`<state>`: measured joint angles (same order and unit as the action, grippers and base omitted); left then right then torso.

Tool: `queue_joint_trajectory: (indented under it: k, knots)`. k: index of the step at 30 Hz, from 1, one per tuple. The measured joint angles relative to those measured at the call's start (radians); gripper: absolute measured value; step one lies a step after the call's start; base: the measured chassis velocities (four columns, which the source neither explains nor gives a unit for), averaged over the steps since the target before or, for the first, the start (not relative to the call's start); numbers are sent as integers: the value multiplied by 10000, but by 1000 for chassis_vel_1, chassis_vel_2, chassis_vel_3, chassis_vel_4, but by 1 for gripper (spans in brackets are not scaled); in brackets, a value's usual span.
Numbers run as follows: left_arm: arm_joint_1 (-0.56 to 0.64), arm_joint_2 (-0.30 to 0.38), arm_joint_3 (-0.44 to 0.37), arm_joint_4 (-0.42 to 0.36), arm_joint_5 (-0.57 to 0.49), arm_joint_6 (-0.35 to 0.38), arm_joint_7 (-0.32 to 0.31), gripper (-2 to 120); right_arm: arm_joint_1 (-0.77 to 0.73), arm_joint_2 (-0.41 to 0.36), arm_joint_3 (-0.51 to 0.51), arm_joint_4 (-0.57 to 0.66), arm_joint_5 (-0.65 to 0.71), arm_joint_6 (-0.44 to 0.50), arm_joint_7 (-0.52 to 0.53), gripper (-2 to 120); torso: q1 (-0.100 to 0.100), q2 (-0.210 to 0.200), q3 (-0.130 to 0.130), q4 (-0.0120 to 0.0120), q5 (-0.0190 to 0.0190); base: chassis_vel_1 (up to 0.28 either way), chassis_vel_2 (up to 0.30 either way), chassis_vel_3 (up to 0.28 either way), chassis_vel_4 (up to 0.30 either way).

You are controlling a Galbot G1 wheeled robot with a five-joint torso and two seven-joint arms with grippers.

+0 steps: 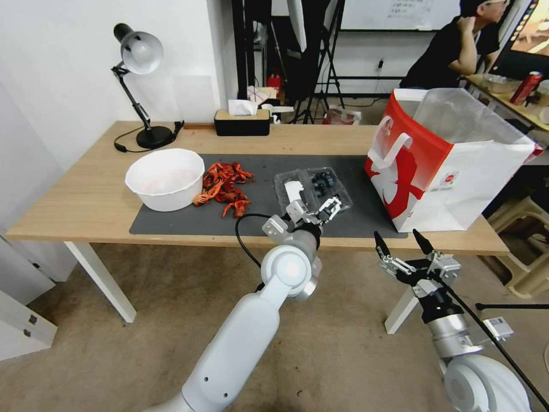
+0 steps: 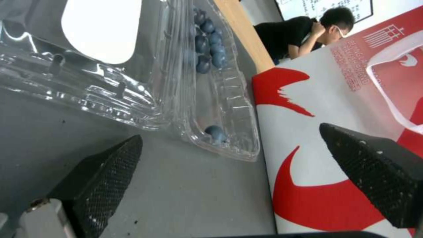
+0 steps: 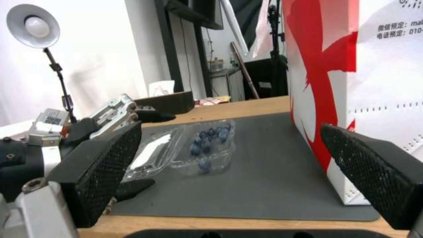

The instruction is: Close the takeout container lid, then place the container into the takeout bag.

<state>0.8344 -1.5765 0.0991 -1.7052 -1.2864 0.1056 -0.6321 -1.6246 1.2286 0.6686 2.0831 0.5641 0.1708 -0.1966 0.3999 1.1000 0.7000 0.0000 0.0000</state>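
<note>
The small clear plastic clamshell takeout container lies open on the desk's dark mat, its labelled lid flat beside (neither step done). Left gripper hovers near, fingers wide; right gripper waits, fingers wide, before the red-and-white paper takeout bag.

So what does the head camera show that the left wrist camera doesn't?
Head view alone: the white bowl, the red crayfish shells, the desk lamp, and both hands, left hand open at the takeout container, right hand open off the table's front edge. Left wrist view alone: a stray blueberry near the container's corner. Both: the open labelled lid and the takeout bag.
</note>
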Motion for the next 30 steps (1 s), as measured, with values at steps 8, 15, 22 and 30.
queue_joint_trajectory:
  k: [8,15,22,30]
  knots:
    - [-132,-62,-57,-10,-109,158,-621,100,10,18,-54,-47,-68,-4,1,100,0,0,0,0,0,0,0,0,0]
    - [-266,-148,-93,88,-134,163,-976,100,-8,40,-91,-53,-139,-2,8,100,0,0,-1,-2,0,0,0,0,0]
    - [-307,-165,-150,130,-180,169,-1009,100,-12,51,-122,-62,-184,6,13,100,0,1,-1,-2,-1,0,0,0,0]
    - [-357,-119,-289,156,-331,170,-1021,100,-24,114,-194,-72,-256,14,14,100,0,0,0,-2,-1,0,0,0,0]
